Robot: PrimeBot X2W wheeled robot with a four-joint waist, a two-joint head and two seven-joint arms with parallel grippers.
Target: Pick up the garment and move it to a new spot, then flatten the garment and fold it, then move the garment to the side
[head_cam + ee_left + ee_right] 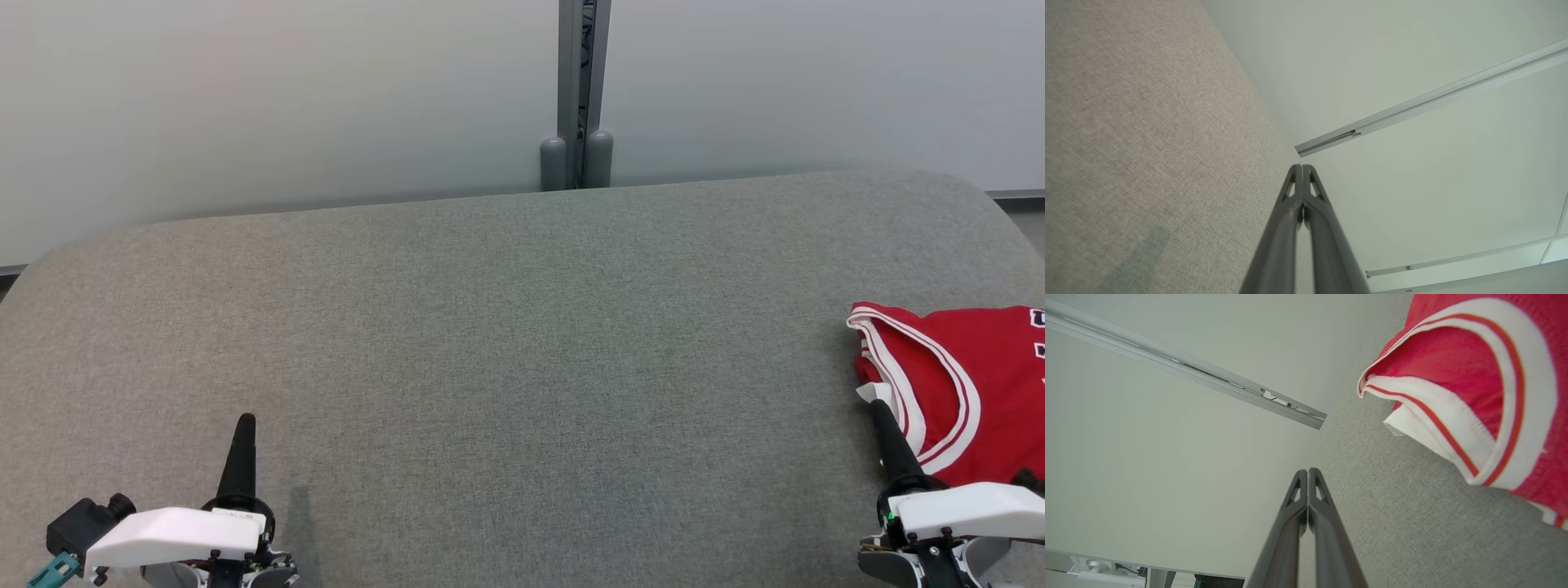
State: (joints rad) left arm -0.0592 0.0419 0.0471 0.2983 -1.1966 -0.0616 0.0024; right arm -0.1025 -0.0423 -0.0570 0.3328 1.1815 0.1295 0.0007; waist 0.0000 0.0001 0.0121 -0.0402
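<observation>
So the garment (971, 384) is sitting way over at the right edge of the grey fabric surface (522, 327), partly cut off by the head view's border. It's red, lying in a flat bundle with a curved white band with a red stripe through it on the side facing the middle, and a bit of white cloth poking out underneath that band (1400, 420). There's some dark print right at the frame edge, too cropped to read. The right gripper (875, 406) is just beside that near corner, fingers pressed together and holding nothing; from the right wrist view (1307, 472) there's bare grey fabric between the tip and the red cloth (1453, 355). The left gripper (244, 423) is well apart at the lower left, also closed tight and empty, tips meeting in its own wrist view (1302, 167). Behind it all is a pale wall (286, 98) with a grey post (577, 82) in the middle.
</observation>
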